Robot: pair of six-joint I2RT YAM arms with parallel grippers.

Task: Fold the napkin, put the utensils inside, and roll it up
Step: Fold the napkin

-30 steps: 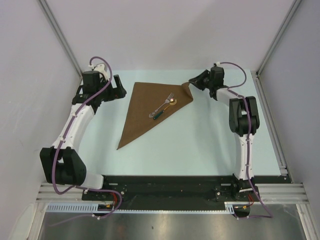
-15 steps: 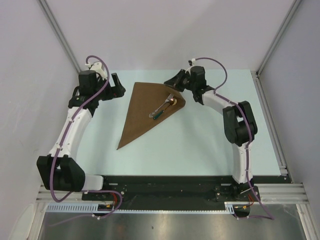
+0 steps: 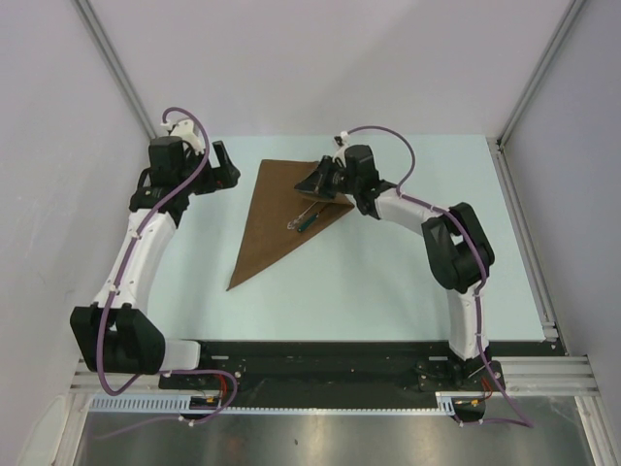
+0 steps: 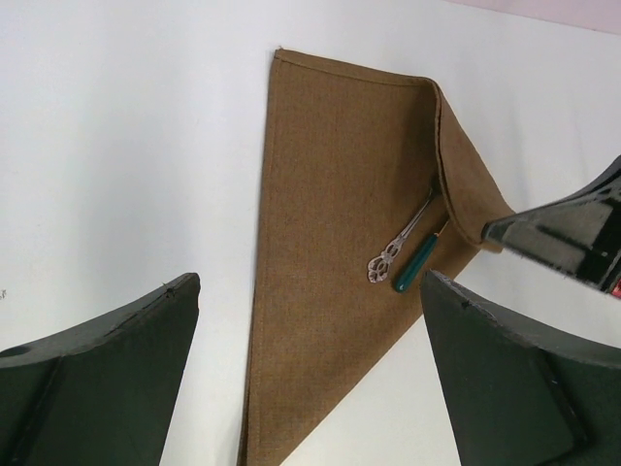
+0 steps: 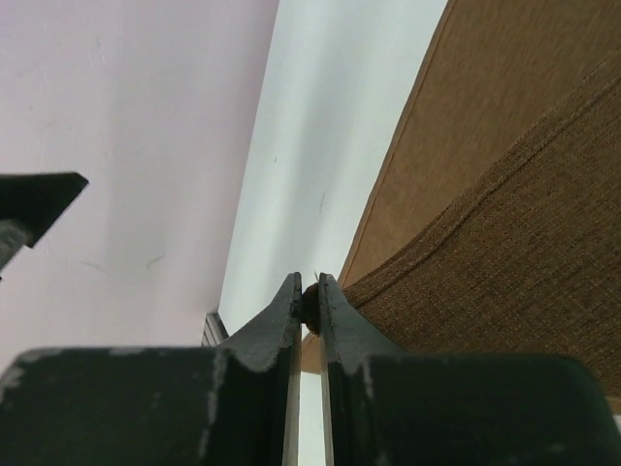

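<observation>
My right gripper (image 5: 308, 291) has its two dark fingers (image 5: 281, 320) almost together, pinching a hemmed corner of the napkin (image 5: 505, 243). It is a coarse-woven brown cloth, and the lifted flap curves away to the right of the tips. From above it lies as a long triangle on the pale table (image 3: 388, 282). My left gripper (image 4: 306, 282) stands wide and holds nothing. Beyond its blunt fingers, on the cloth, the slim silver fork (image 4: 400, 243) and the dark-handled utensil (image 4: 415, 264) lie side by side, their far ends at the edge of the folded-over flap.
</observation>
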